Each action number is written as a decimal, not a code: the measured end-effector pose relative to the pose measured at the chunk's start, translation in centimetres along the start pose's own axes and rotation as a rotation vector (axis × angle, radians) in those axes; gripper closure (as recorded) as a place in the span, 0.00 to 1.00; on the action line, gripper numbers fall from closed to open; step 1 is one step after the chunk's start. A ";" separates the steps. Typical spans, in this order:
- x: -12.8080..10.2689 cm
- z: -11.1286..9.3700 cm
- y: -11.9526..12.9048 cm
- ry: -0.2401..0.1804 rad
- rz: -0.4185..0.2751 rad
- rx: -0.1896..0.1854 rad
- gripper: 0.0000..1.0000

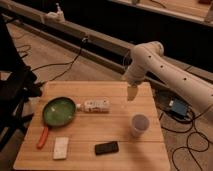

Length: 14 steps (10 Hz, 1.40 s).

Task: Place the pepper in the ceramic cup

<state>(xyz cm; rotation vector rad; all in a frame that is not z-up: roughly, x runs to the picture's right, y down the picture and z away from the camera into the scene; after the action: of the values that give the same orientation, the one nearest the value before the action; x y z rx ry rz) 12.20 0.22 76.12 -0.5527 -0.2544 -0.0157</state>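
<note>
While the gripper [132, 93] hangs above the counter's [100, 127] far right, how open it is cannot be told. It should reach the pepper [43, 137] beside the pan [59, 111] and grip mid-length
</note>
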 end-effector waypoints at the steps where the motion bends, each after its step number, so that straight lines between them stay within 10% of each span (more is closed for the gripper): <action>1: -1.0 0.1 0.0 -0.027 -0.016 -0.002 0.20; 4: -5.8 1.2 0.5 -0.110 -0.122 -0.020 0.20; 8: -13.4 3.5 3.1 -0.070 -0.385 -0.031 0.20; 12: -22.3 4.7 9.6 -0.149 -0.688 -0.096 0.20; 14: -22.7 4.7 10.1 -0.156 -0.707 -0.104 0.20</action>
<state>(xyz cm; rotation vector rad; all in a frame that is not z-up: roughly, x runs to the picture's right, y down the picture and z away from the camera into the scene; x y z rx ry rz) -10.01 10.04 69.23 -0.5444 -0.5933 -0.6756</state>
